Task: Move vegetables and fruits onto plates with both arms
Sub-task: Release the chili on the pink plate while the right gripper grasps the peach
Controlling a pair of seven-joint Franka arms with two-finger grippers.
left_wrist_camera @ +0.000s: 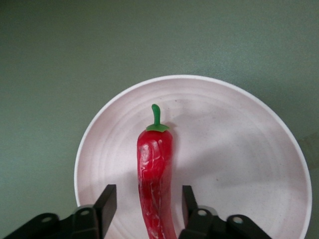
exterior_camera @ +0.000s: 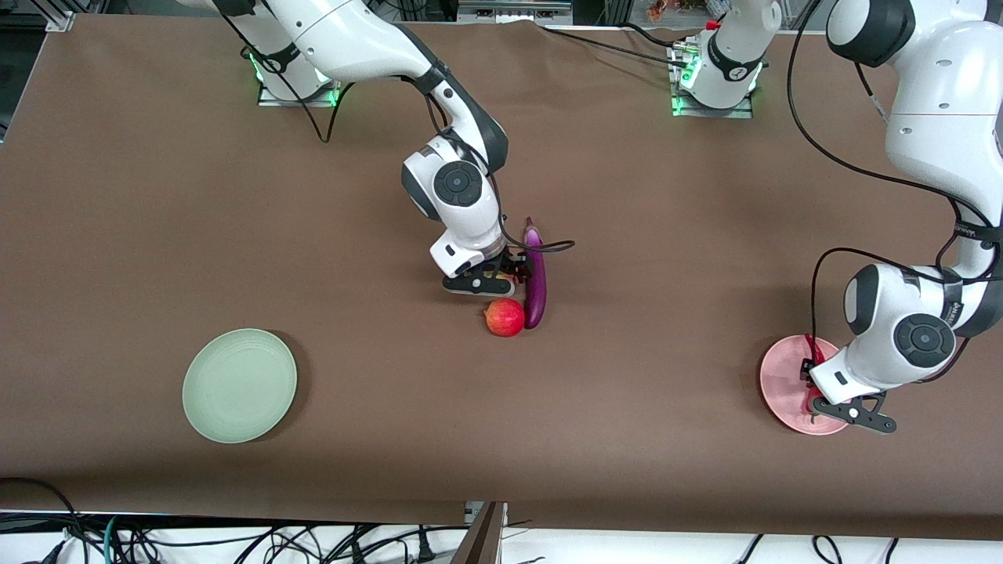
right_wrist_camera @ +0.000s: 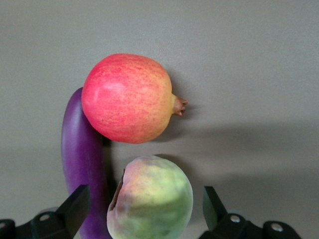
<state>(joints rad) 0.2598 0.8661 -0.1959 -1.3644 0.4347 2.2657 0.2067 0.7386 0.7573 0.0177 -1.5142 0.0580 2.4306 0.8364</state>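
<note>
The red chili pepper (left_wrist_camera: pixel 155 169) lies on the pale pink plate (left_wrist_camera: pixel 239 149), between the open fingers of my left gripper (left_wrist_camera: pixel 147 196), with a gap on each side. In the front view this gripper (exterior_camera: pixel 810 385) is low over the pink plate (exterior_camera: pixel 780 384). My right gripper (right_wrist_camera: pixel 145 194) is open around the yellow-green peach (right_wrist_camera: pixel 152 199), not touching it. The purple eggplant (right_wrist_camera: pixel 82 149) lies beside the peach, by one finger. The red fruit (right_wrist_camera: pixel 129 97) touches the eggplant. In the front view the right gripper (exterior_camera: pixel 511 272) hides the peach, beside the eggplant (exterior_camera: pixel 535 274) and the red fruit (exterior_camera: pixel 505 317).
The pale green plate (exterior_camera: pixel 240 385) sits empty toward the right arm's end of the table, nearer the front camera than the fruits. A black cable (exterior_camera: pixel 552 247) from the right wrist loops over the eggplant. The brown table (exterior_camera: pixel 666 274) is bare between the fruits and the pink plate.
</note>
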